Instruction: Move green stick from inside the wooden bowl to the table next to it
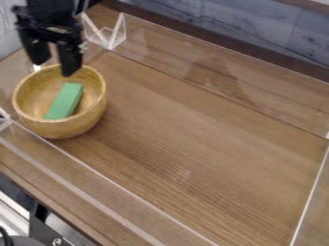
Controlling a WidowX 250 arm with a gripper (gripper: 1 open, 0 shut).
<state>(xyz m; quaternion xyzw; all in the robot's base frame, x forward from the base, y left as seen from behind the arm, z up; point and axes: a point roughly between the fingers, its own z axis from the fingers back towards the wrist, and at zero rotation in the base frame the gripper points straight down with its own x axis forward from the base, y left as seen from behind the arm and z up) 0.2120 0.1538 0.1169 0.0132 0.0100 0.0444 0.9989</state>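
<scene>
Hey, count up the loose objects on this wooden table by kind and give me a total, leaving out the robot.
Flat bright green stick: 1
Round light tan wooden bowl: 1
Total: 2

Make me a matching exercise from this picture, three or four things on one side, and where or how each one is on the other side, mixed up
Things:
1. green stick
2. wooden bowl
3. gripper
4. table

States:
A. jaws open, pointing down above the bowl's far rim
B. brown wood grain, bordered by a clear plastic wall
C. lying inside the bowl
D. standing near the table's left end

Pairs: 1-C, 2-D, 3-A, 4-B
</scene>
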